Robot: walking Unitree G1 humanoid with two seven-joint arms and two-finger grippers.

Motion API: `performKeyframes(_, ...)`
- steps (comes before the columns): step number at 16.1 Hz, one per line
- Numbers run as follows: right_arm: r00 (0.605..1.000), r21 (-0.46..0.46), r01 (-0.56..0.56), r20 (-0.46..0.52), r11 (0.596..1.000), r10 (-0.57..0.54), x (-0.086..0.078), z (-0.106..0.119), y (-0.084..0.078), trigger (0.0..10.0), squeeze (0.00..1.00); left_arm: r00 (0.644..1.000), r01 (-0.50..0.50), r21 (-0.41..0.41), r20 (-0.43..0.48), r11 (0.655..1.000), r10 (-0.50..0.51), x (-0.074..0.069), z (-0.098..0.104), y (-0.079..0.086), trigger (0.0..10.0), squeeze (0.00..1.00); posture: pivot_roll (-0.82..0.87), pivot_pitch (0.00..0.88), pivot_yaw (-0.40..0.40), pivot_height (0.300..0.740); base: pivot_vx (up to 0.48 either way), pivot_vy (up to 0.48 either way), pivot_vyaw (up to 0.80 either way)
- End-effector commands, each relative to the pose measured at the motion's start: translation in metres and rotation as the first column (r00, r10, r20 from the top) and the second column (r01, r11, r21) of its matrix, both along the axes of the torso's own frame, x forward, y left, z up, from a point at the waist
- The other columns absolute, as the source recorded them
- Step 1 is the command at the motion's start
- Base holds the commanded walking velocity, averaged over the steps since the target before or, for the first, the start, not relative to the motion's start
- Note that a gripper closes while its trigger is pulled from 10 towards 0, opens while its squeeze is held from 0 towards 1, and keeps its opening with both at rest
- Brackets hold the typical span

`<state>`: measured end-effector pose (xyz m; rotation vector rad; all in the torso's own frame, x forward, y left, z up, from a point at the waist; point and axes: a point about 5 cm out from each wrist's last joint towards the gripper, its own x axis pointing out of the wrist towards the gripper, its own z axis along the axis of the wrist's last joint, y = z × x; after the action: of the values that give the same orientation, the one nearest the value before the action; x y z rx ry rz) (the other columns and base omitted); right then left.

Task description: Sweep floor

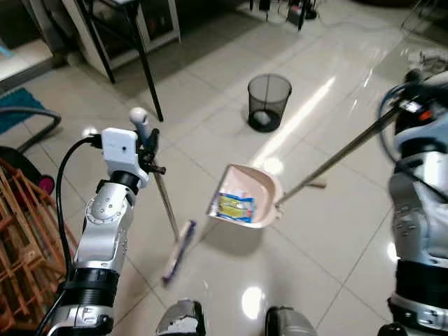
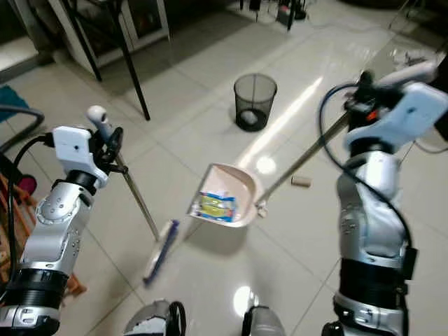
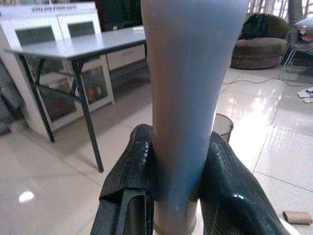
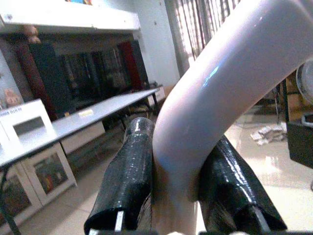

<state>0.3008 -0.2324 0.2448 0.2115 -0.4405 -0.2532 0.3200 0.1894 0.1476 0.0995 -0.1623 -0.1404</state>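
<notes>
Now, at my far left a wooden rack (image 1: 21,245) stands on the tiled floor (image 1: 210,91), with a dark-legged table (image 3: 73,46) further back. My left end effector (image 3: 177,161) is raised at my left side, its two black fingers (image 3: 134,166) clamped on the broom (image 2: 133,196) handle just below its rounded white top. The handle slants down and inward to the brush head, which rests on the floor near my feet.

Just right of the brush sits the pink dustpan (image 1: 245,196), tilted with its mouth toward the broom, and a yellow-and-blue wrapper (image 1: 235,207) lies inside it. Beyond it, well apart, a black mesh bin (image 1: 269,101) stands upright on the floor. A small cardboard tube (image 2: 301,181) lies on the tiles beside the dustpan's long handle, which climbs up and right to my right end effector (image 4: 178,191). Its fingers (image 4: 127,176) are closed around the curved white grip at the handle's top.
</notes>
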Motion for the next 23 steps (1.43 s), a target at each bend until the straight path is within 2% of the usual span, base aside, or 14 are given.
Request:
performKeyframes(1, 0.998, -0.018, 0.012, 0.061, 1.0, -0.01, -0.005, 0.019, -0.005, 10.0, 0.0, 1.0, -0.009, 0.035, 0.029, 0.999, 0.008, -0.003, 0.008, 0.002, 10.0, 0.0, -0.02, 0.032, 0.044, 0.74, 0.274, 0.0, 0.0)
performKeyframes(5, 0.999, 0.017, -0.023, 0.038, 1.0, 0.022, 0.0, 0.023, -0.002, 10.0, 0.0, 0.996, -0.072, 0.06, 0.054, 0.996, 0.069, -0.001, 0.017, 0.008, 10.0, 0.0, -0.01, 0.035, 0.044, 0.74, 0.319, 0.0, 0.0)
performKeyframes(8, 0.996, 0.006, -0.082, 0.032, 0.997, 0.082, 0.005, 0.024, 0.009, 10.0, 0.0, 0.998, -0.059, 0.054, 0.026, 0.997, 0.058, -0.002, 0.011, 0.004, 10.0, 0.0, -0.02, 0.045, 0.058, 0.74, 0.351, 0.0, 0.0)
performKeyframes(12, 0.997, 0.003, -0.076, -0.007, 0.997, 0.076, 0.007, 0.017, 0.013, 10.0, 0.0, 0.998, -0.06, 0.049, 0.021, 0.997, 0.059, -0.004, 0.009, -0.001, 10.0, 0.0, -0.01, 0.042, 0.046, 0.74, 0.361, 0.0, 0.0)
performKeyframes(16, 0.997, 0.016, -0.072, -0.014, 0.997, 0.072, 0.009, 0.017, 0.013, 10.0, 0.0, 0.998, -0.064, 0.047, 0.021, 0.997, 0.063, -0.002, 0.009, -0.002, 10.0, 0.0, -0.01, 0.05, 0.05, 0.74, 0.372, 0.0, 0.75)
performKeyframes(23, 0.999, 0.036, -0.052, 0.012, 0.998, 0.051, 0.007, 0.02, 0.009, 10.0, 0.0, 0.998, -0.058, 0.047, 0.011, 0.997, 0.058, -0.002, 0.005, -0.006, 10.0, 0.0, -0.01, 0.05, 0.051, 0.74, 0.374, 0.0, 0.0)
